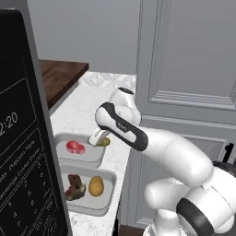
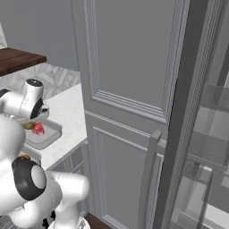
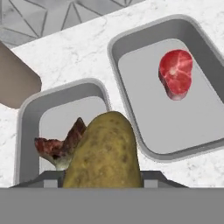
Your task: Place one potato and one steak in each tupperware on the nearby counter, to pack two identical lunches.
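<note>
— Left base view, nearest first: what lies in the near tupperware (image 1: 107, 197)?
— A dark brown-red steak (image 1: 75, 186) beside a golden potato (image 1: 96, 185).
— And beyond it?
— The far tupperware (image 1: 94, 157) holds a red-pink steak (image 1: 75, 147). The gripper (image 1: 98, 139) pinches the olive-yellow potato (image 1: 103, 142) over that tray's right rim.
— Hand view?
— That potato fills the foreground above the white marbled counter (image 3: 65, 57), partly hiding the left tray.
</note>
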Tool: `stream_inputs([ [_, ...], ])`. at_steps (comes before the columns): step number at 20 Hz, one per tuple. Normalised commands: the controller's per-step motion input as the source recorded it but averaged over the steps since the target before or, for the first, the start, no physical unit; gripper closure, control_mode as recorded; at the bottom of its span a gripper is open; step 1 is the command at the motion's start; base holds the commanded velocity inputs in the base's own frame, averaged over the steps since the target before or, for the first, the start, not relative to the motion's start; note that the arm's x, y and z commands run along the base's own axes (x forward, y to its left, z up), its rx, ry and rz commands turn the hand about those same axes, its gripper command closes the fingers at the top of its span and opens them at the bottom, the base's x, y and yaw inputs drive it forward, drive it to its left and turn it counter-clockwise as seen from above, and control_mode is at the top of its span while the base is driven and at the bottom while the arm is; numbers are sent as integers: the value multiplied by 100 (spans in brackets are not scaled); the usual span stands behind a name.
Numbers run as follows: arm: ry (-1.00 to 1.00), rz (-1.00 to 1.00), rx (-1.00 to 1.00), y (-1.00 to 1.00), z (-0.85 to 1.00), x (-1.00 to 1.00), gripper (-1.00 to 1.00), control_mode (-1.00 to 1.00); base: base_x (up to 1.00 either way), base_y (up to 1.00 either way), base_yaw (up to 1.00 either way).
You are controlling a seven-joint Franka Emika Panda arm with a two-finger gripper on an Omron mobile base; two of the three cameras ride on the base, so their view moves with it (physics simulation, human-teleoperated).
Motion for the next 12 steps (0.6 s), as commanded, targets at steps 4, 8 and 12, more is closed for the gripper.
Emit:
stream_inputs([
  [4, 0, 4, -6, 4, -49, 31, 100, -100, 0, 0, 0],
  [8, -5, 3, -12, 24, -67, 19, 100, -100, 0, 0, 0],
  [12, -5, 2, -5, 25, -48, 40, 100, -100, 0, 0, 0],
])
